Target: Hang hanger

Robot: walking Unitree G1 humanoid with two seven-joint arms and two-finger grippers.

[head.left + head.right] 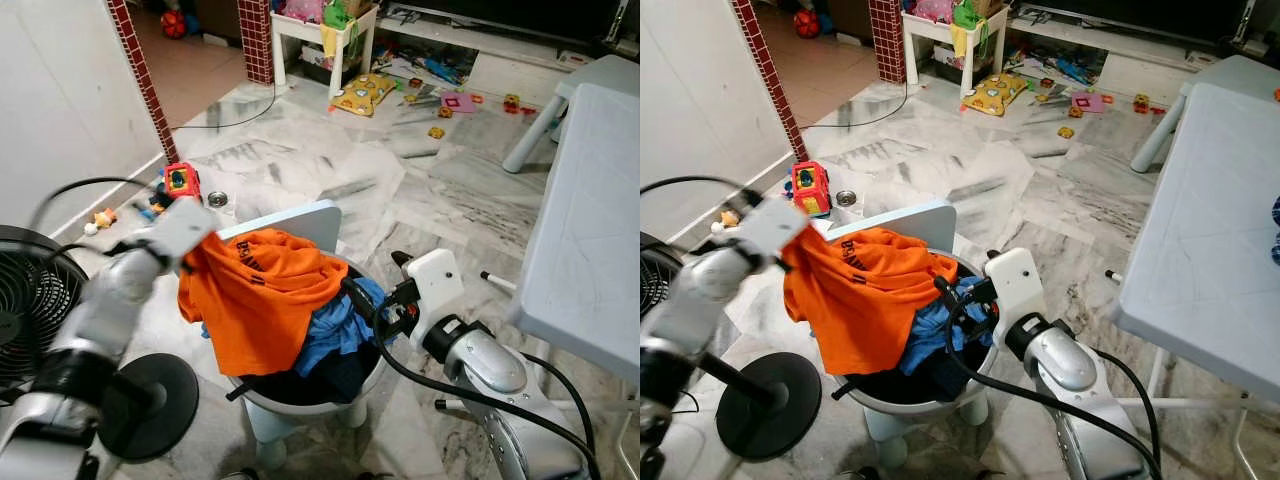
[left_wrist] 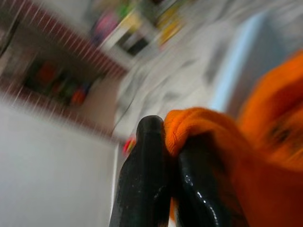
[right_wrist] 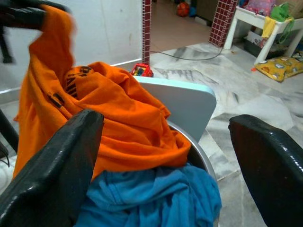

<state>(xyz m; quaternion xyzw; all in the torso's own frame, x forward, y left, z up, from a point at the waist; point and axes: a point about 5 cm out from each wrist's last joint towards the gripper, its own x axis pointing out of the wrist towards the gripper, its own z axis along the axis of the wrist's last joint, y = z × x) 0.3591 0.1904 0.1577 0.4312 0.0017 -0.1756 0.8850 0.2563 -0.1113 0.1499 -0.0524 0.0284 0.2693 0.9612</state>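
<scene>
**Laundry basket station: orange shirt in lift, hanger not located**

1. Left gripper (image 2: 161, 156): two long black fingers clenched on a folded edge of the orange cotton T-shirt (image 1: 262, 292), holding that edge up at the basket's left rim. Blurred in the head views.

2. Orange cotton T-shirt: dark print on the chest; one edge raised, the rest draped over the left and near rim of the round white plastic laundry basket (image 1: 300, 404). Judged light, soft and limp; it should sag and swing from any single hold. The hem or collar seam would likely give the firmest purchase, and two holds well apart would spread it for a hanger.

3. Right gripper (image 3: 165, 156): fingers spread wide and empty, at the basket's right rim, aimed across the load.

4. Blue crumpled garment (image 1: 340, 330): inside the basket, right side, partly under the orange shirt, over dark clothing.

5. Pale blue flat board (image 1: 300, 222): upright at the basket's far rim.

6. Black pedestal fan (image 1: 30, 300): on the floor, left of the basket.

7. Pale grey plastic table (image 1: 585, 250): right of the basket, apart from it.

8. Grey-veined marble floor (image 1: 380, 180): red toy car (image 1: 181, 181) beyond the basket; further toys scattered near the far wall.

9. Hanger: cannot be identified; none held.
</scene>
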